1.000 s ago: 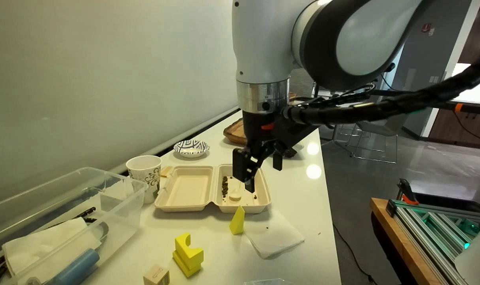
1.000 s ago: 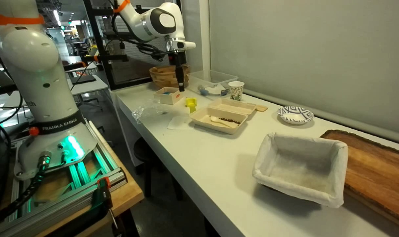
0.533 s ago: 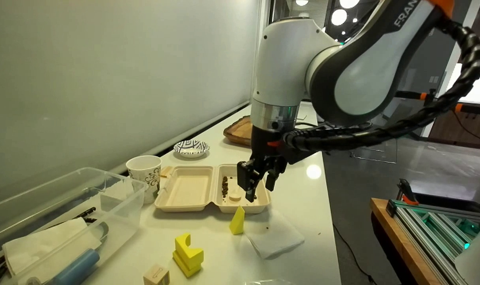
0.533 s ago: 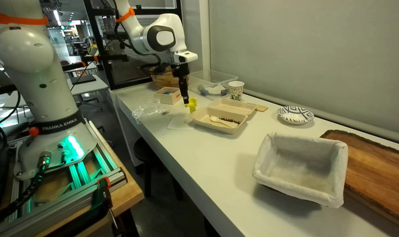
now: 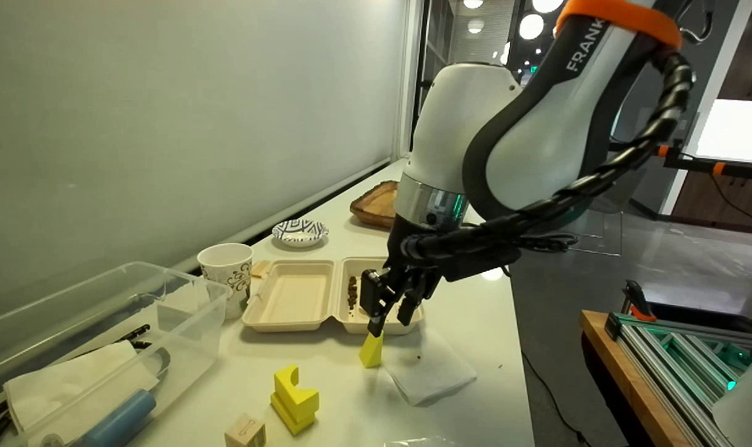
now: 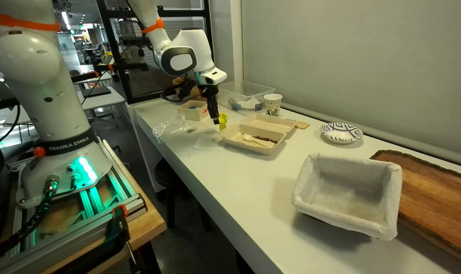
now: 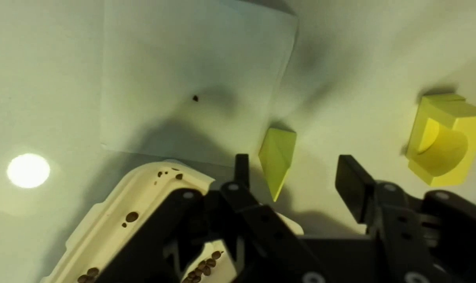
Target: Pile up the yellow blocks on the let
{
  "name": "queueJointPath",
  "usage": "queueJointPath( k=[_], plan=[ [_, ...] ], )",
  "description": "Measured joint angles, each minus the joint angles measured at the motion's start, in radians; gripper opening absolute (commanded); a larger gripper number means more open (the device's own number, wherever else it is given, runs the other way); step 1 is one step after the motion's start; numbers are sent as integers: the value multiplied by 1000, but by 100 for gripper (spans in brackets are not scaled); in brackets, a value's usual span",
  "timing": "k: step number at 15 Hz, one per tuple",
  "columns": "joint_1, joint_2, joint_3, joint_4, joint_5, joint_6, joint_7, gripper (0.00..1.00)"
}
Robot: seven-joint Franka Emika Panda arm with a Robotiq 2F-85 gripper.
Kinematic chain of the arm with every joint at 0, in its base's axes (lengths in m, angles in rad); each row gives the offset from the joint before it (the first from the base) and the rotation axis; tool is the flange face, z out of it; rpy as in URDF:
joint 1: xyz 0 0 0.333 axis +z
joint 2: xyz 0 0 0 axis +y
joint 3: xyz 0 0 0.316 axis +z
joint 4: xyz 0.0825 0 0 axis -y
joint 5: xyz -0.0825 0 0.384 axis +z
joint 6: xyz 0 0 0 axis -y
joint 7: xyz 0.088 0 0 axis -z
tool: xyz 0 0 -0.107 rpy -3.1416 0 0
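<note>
Claw part-spread w/ nothing gripped, nr yel wedge; yel notched blk sits on yel slab.

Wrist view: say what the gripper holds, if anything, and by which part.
Nothing: the gripper is open, with gaps either side of the yellow wedge.

A white robot arm with black-rimmed joint panels stands on its broad white base, where a green light glows beneath a black ring lettered FRANKA EMIKA. I can see a bright orange band around the upper end of the steeply sloping forearm, and a thick, wrapped black cable curving from there down to the wrist. Below the shiny silver collar, the jointed black end effector leans slightly off vertical and points downward, its two blunt fingers standing well apart.
</note>
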Motion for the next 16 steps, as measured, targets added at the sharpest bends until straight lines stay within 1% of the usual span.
queueJointPath(
  k=[1,2,3,4,5,6,9,10,11,12,13,14,16],
  plan=[
    [-12,6,22,5,29,8,-21,49],
    [-25,11,41,10,46,12,-35,50],
    [-36,17,50,15,52,12,-40,44],
    [-39,23,48,20,56,12,-43,43],
    [-40,29,44,24,61,12,-46,37],
    [-40,35,38,28,65,12,-48,40],
    [-47,55,26,42,70,12,-51,35],
    [-55,62,29,47,71,12,-51,31],
    [-64,68,33,52,72,12,-51,22],
    [-73,75,39,58,73,12,-51,18],
    [-82,83,46,63,75,12,-51,6],
    [-90,90,52,68,75,12,-51,1],
    [-103,104,63,77,76,13,-51,0]
  ],
)
